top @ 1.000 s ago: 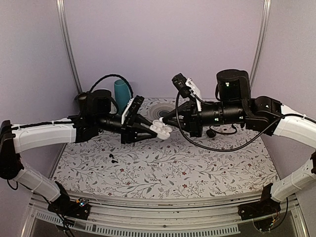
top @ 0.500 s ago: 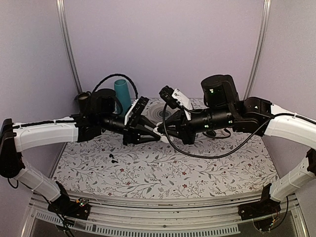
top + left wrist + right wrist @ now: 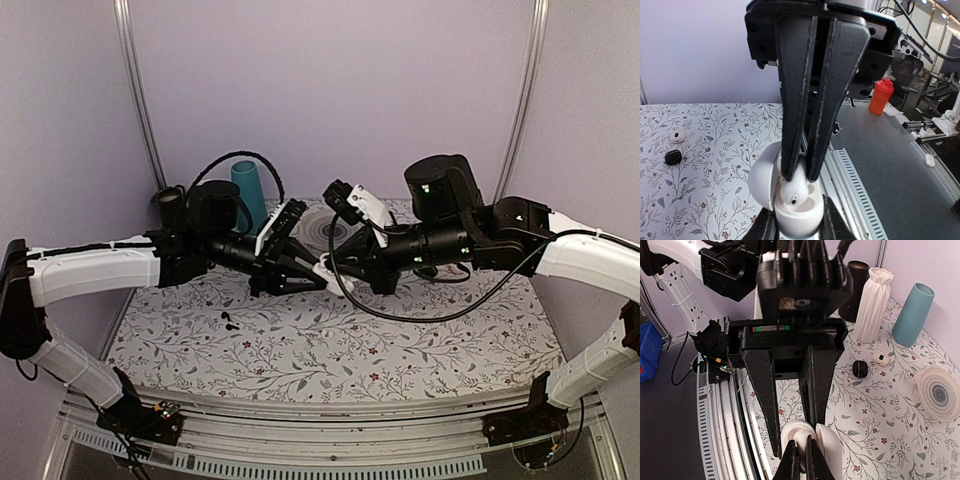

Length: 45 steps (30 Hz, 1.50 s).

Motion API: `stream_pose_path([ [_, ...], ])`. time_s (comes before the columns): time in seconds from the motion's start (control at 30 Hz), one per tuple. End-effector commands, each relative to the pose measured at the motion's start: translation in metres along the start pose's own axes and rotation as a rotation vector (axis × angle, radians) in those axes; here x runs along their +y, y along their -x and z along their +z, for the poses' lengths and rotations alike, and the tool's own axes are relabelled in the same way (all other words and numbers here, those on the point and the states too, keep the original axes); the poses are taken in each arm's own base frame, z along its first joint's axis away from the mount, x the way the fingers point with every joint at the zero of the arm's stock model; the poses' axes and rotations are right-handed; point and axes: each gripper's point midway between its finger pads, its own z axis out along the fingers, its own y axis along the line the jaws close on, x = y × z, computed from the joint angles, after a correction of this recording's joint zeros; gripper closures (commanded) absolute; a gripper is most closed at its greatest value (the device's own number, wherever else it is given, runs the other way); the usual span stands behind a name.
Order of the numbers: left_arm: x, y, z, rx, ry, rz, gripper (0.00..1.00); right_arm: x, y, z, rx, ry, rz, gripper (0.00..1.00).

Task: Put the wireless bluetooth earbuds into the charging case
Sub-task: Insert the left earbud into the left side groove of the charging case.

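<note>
Both arms meet in mid-air above the floral table (image 3: 400,350), as the top view shows. My left gripper (image 3: 799,226) is clamped on the base of the white charging case (image 3: 800,209), holding it clear of the table with its well facing up and its domed lid (image 3: 761,175) swung open to one side. My right gripper (image 3: 802,172) comes down into the case from above. Its fingers are nearly closed and their tips grip the upper end of a white earbud (image 3: 791,194). The earbud sits in the well, low but, as I judge it, not fully home, so this bud is in the last part of its insertion. The space beside it in the well looks unfilled, so a second white bud would be left to fetch and seat, and after that the lid to close. Elsewhere on the table lie a small black case (image 3: 673,157) and a small white case (image 3: 677,136), close together and well apart from my grippers, and a dark speck that may be a black earbud (image 3: 228,321), too small to confirm.
</note>
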Motion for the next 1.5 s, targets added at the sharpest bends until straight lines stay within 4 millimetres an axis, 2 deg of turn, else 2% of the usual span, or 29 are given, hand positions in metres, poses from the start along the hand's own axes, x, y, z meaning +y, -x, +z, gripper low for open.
stream_pose_path([
  [0.0,-0.006,0.012,0.004,-0.015,-0.021,0.038,1.0,0.003,0.002,0.001,0.011,-0.006,-0.019,0.97],
  [0.57,-0.004,0.013,0.004,-0.027,0.02,0.051,1.0,0.004,-0.01,0.015,0.068,-0.02,-0.025,0.95],
  [0.73,-0.004,0.012,0.003,-0.038,0.028,0.051,1.0,0.002,-0.005,0.01,0.045,-0.034,-0.022,0.86],
  [0.87,-0.005,0.011,0.001,-0.046,0.036,0.051,1.0,0.002,-0.001,0.006,0.029,-0.036,-0.019,0.83],
  [1.23,-0.002,0.008,0.001,-0.055,0.061,0.048,1.0,0.003,0.017,-0.01,-0.036,-0.038,-0.003,0.82],
  [1.33,-0.001,0.009,0.001,-0.057,0.064,0.048,1.0,0.002,0.024,-0.017,-0.066,-0.051,0.007,0.75],
  [1.47,0.0,0.009,0.001,-0.058,0.072,0.047,1.0,0.0,0.035,-0.026,-0.112,-0.068,0.027,0.74],
])
